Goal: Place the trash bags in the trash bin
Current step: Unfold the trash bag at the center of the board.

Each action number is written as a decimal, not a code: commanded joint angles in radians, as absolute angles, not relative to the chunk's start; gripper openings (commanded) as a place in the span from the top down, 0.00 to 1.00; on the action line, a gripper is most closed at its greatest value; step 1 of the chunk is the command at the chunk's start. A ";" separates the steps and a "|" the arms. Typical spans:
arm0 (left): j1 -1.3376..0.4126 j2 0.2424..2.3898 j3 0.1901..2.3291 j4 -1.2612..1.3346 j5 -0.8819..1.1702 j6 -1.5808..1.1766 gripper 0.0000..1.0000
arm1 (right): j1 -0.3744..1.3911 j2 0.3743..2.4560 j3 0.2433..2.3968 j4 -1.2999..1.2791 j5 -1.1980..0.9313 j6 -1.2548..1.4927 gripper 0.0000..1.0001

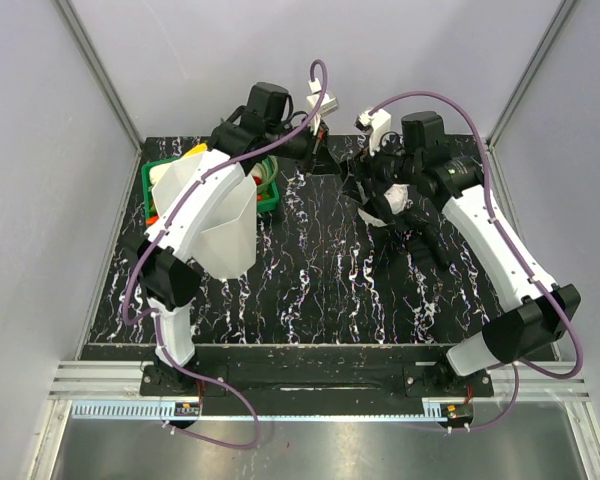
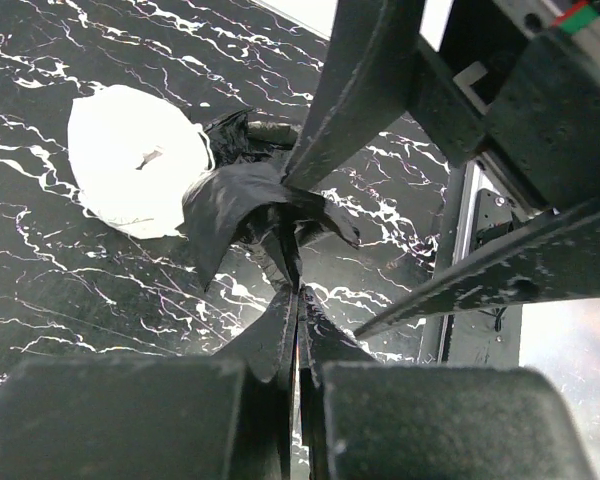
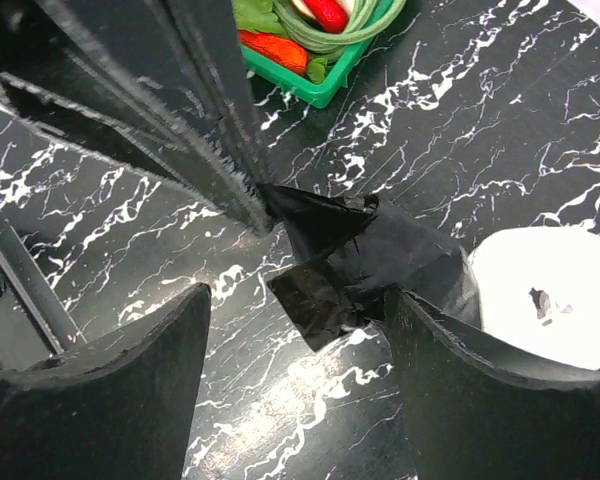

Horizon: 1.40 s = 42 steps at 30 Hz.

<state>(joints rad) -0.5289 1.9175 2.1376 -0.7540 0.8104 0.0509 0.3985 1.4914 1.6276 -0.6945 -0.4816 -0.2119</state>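
Observation:
The trash bag [image 2: 235, 195] is a crumpled piece of black film lifted well above the table, beside a white roll [image 2: 130, 160]. My left gripper [image 2: 298, 300] is shut on one corner of the trash bag [image 3: 380, 250]. My right gripper [image 3: 300, 340] is open, its fingers on either side of the bag's loose lower flap without touching it. In the top view the left gripper [image 1: 330, 165] and right gripper [image 1: 365, 190] meet at the back middle of the table. The white trash bin [image 1: 225, 230] stands at the left, under the left arm.
A green basket [image 3: 320, 50] of toy vegetables sits at the back left behind the bin [image 1: 265, 195]. The white roll [image 1: 395, 205] lies under the right wrist. The black marbled table [image 1: 320, 290] is walled on three sides.

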 commanded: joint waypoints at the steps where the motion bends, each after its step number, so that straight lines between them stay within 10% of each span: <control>1: -0.537 1.908 2.152 -0.715 0.841 0.037 1.00 | 0.410 1.494 1.615 -0.623 -0.426 -0.219 0.32; 12: -0.538 1.865 2.077 -0.715 0.830 0.084 1.00 | 0.410 1.485 1.597 -0.609 -0.347 -0.238 0.97; 42: -0.440 1.759 2.101 -0.772 0.540 0.167 1.00 | 0.384 1.407 1.821 -0.779 0.119 -0.422 1.00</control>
<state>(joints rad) -0.4648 1.8122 2.0251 -0.7757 0.6029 0.1577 0.3954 1.4036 1.6985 -0.7677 0.0051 -0.3687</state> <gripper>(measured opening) 0.013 0.007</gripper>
